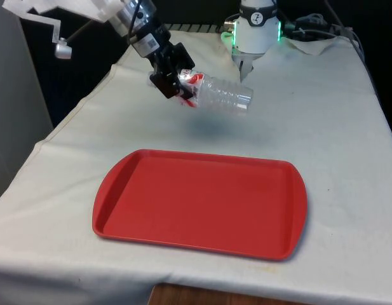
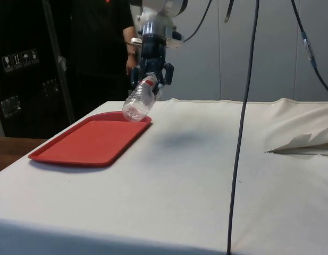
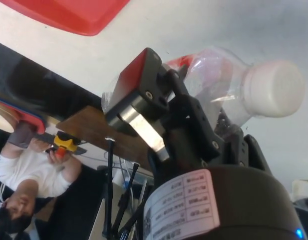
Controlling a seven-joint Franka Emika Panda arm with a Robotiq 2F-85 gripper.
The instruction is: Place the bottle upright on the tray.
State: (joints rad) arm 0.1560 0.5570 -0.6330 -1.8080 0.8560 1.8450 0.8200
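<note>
A clear plastic bottle [image 1: 222, 94] with a red label and a white cap [image 3: 273, 90] hangs in the air, tilted close to horizontal. My gripper [image 1: 178, 81] is shut on its neck end. The bottle's base points to the front view's right. It hovers above the white cloth, beyond the far edge of the red tray [image 1: 202, 202]. In the side view the bottle [image 2: 139, 101] slopes down from the gripper [image 2: 152, 79] towards the tray's [image 2: 89, 141] far corner. One finger [image 3: 139, 95] presses against the bottle's shoulder [image 3: 213, 80] in the wrist view.
The tray lies flat with nothing on it near the front of the table. A dark cable [image 2: 243, 122] hangs down in the side view. A person [image 3: 29, 170] in a white top stands past the table's edge. Cloth folds [image 2: 302, 141] rise at one end.
</note>
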